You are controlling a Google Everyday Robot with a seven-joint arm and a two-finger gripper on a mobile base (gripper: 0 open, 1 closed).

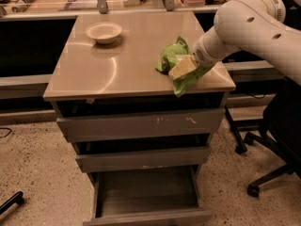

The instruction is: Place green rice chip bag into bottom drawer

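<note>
The lime-green rice chip bag (169, 55) lies crumpled at the front right of the tan cabinet top (108, 72), its lower end hanging over the front edge. My gripper (181, 68) comes in from the right on a white arm and is closing on the bag, with a pale yellow finger (182, 66) across its middle. The bottom drawer (150, 217) is pulled open below, its grey inner tray empty, lower and left of the gripper.
A beige bowl (104, 32) stands at the back left of the cabinet top. The top drawer (141, 125) with scratched paint and the middle drawer (143, 159) stick out slightly. A black office chair (277, 140) stands on the right. Shelves with clutter run behind.
</note>
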